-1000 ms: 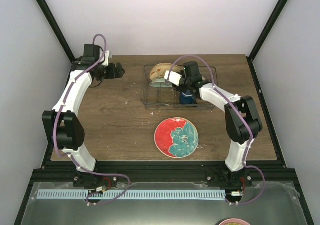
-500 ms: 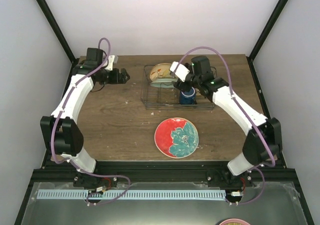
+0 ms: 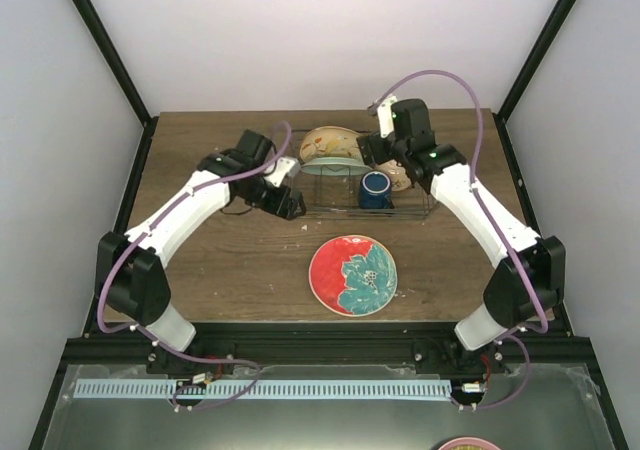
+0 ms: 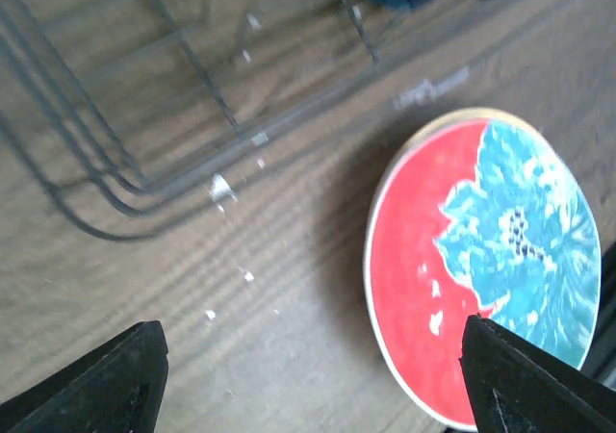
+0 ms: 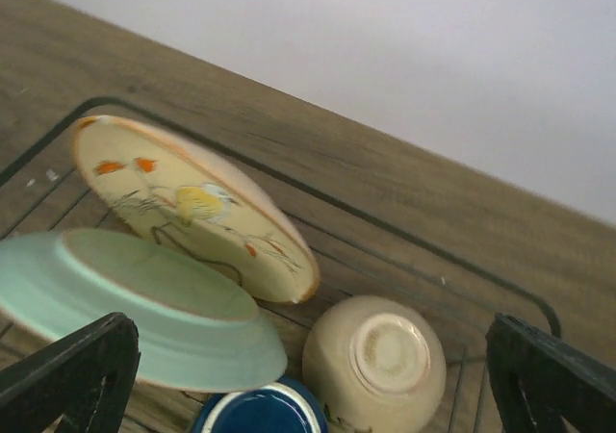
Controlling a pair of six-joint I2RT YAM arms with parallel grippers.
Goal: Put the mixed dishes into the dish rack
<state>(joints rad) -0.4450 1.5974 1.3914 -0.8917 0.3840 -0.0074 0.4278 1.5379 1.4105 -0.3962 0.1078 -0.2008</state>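
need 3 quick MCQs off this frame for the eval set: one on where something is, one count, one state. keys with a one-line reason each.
1. Where is the red plate? A in the dish rack; B on the blue mug; C flat on the table.
2. How many dishes show in the dish rack? A two; B four; C six.
3. How does the cream bowl sit? A upside down; B upright; C on its side.

Key:
1 C: it lies on bare wood in front of the rack.
2 B: bird plate, mint plate, cream bowl and blue mug.
3 A: its foot ring faces up in the right wrist view.
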